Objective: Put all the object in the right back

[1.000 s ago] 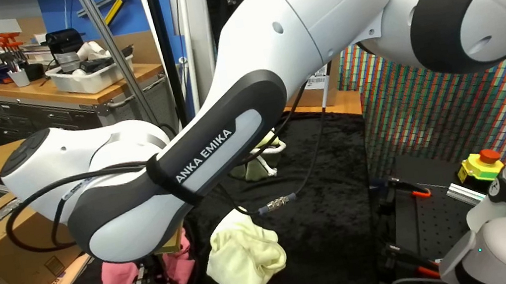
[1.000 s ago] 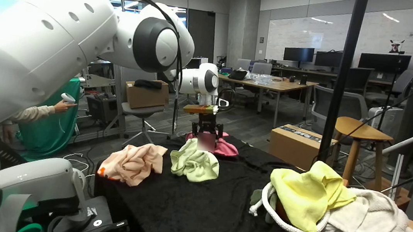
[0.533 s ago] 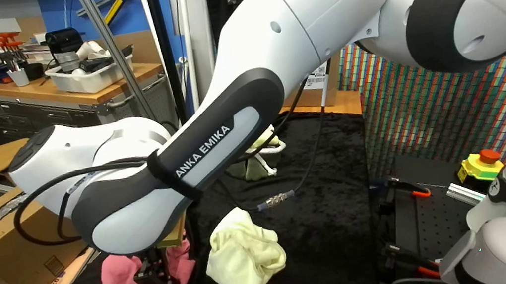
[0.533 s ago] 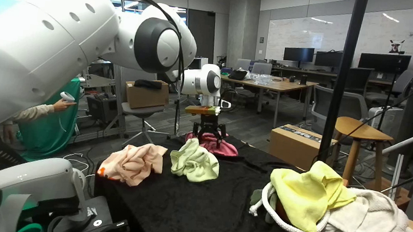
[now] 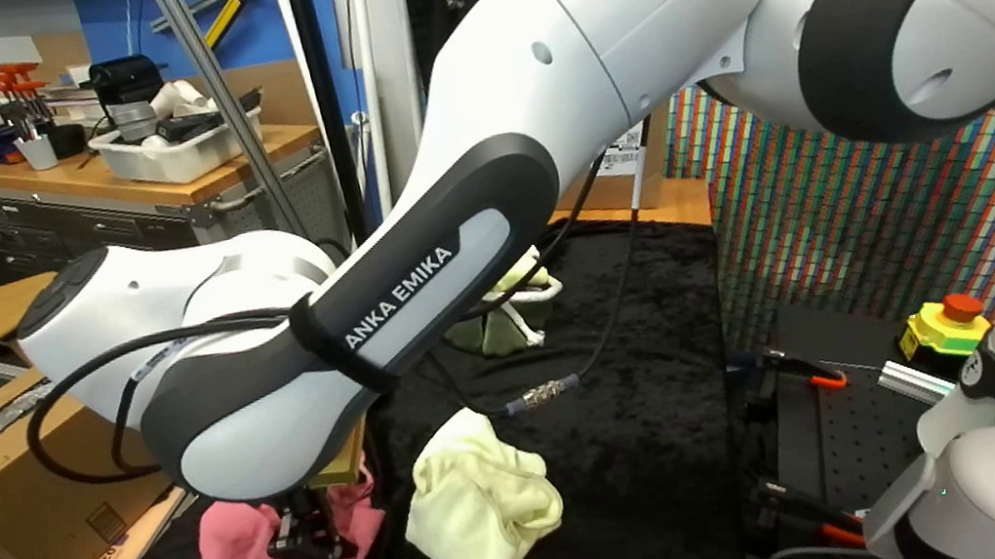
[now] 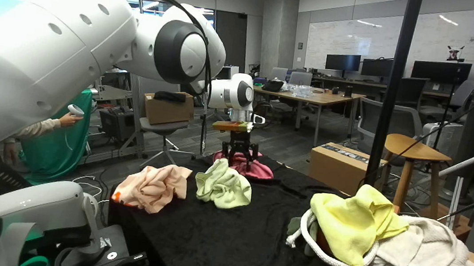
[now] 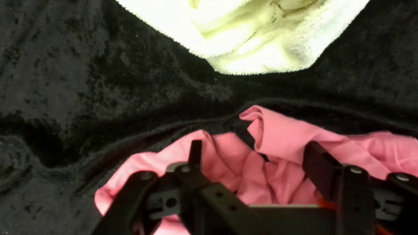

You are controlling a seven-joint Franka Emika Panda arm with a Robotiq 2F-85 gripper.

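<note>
Lying bunched on the black-draped surface [image 6: 228, 248], the pink cloth [image 7: 254, 176] sits directly beneath the jaws, its longer spread seemingly along their opening direction; the pale-yellow cloth [image 7: 258, 39] lies apart from both, toward the wrist view's top. The jaws stand wide apart over pink folds, nothing visibly pinched; contact cannot be told.
</note>
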